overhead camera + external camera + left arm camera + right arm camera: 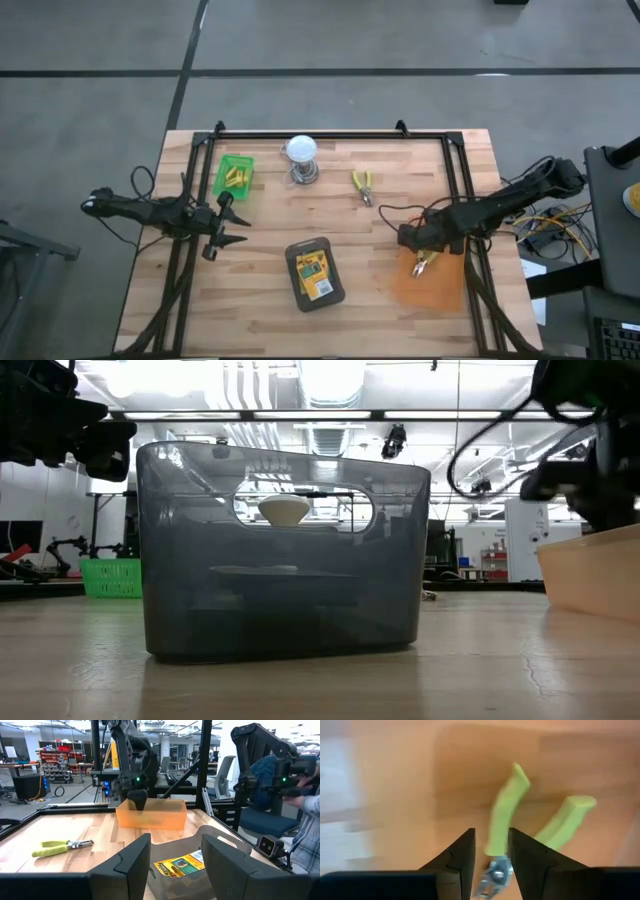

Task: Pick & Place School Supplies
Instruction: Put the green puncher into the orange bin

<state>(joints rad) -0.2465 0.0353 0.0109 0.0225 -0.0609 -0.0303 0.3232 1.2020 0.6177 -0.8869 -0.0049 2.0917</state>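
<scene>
My right hand (424, 262) is over the orange bin (440, 290), open above green-handled pliers (507, 827). Left hand (228, 222) is released, hovering w/ nothing in it, left of the grey bin (315, 272); crayon box (315, 275) lies inside that grey bin.

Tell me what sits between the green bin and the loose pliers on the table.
The white bulb on its metal base, seen in the high view.

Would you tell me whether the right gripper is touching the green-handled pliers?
Not touching: in the right wrist view the right gripper has its fingers apart above the pliers.
</scene>
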